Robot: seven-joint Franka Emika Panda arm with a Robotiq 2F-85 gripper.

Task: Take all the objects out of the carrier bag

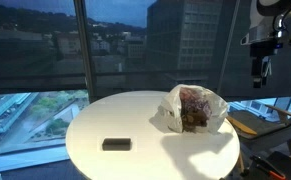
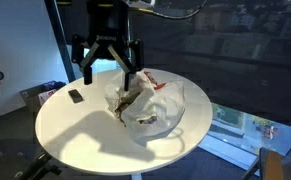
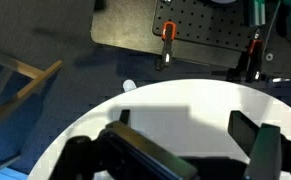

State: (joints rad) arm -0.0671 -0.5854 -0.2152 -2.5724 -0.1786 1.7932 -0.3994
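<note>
On the round white table (image 1: pixel 135 120) the carrier bag (image 1: pixel 172 113) holds dark items (image 1: pixel 193 108); the hand (image 2: pixel 111 79) hangs open.

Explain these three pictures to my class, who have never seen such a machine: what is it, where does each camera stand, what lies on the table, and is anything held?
The machine is a single robot arm ending in a two-fingered gripper. Two pictures come from cameras standing outside the robot, looking at a round white table from different places. The third comes from a camera on the wrist, looking past the gripper's fingers at the table's edge and the floor. On the table lie a translucent carrier bag with things inside, too blurred to name, and, apart from it, a small black object. The gripper hangs open in the air near the bag and holds nothing.
</note>
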